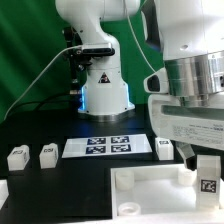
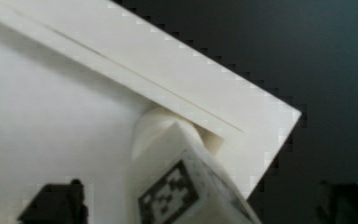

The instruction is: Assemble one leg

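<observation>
Jaws (image 2: 211, 205) stand wide open, clear of the small white plastic tagged leg (image 1: 207, 181), which sits upright at the corner of the large white square tray-like panel (image 1: 150, 190) on the black counter (image 1: 40, 185). Three more small white tagged legs (image 1: 17, 156) wait beside the marker board (image 1: 105, 147). Judging by this, seating isn't done yet; closing on the leg and turning it would screw it in.

The marker board (image 1: 110, 146) lies flat on the black table (image 1: 40, 180), behind the white panel (image 1: 150, 195)
</observation>
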`<state>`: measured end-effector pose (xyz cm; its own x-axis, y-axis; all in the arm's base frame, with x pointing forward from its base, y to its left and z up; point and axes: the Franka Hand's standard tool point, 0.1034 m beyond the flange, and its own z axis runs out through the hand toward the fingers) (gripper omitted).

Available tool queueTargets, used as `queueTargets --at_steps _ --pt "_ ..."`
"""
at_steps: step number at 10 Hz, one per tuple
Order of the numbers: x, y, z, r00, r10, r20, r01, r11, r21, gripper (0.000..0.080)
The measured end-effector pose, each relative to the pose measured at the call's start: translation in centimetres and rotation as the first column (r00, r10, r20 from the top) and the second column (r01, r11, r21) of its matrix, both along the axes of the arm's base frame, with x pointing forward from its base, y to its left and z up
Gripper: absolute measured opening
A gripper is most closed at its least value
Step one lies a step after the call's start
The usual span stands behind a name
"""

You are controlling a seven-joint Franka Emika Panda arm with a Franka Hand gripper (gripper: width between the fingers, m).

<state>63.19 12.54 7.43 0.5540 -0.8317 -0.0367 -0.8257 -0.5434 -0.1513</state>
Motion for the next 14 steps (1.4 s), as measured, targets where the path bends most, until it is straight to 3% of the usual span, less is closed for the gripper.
queueTargets --at_steps 2,5,7,9,10,12,14 --pt "0.01 -0.07 -0.01 0.979 0.203 0.021 -0.203 0.979 -0.025 0.0649" --pt "0.57 -0.51 0.51 0.795 0.606 -0.035 -0.605 0.786 -0.128 0.0649" --pt "0.52 -0.48 0.40 0.816 0.578 -0.029 -0.577 0.808 -0.122 0.0649" --pt "0.49 -0.31 0.39 0.875 0.483 -0.026 -0.483 0.869 -0.107 0.0385" --pt "0.36 -0.30 0.32 0.921 0.388 -0.029 -0.389 0.917 -0.092 0.0301" --pt "0.35 -0.52 0.27 0.969 0.245 -0.034 -0.247 0.966 -0.080 0.0301" --pt "0.21 -0.37 0.15 0.999 -0.014 -0.044 0.012 0.998 -0.058 0.0300"
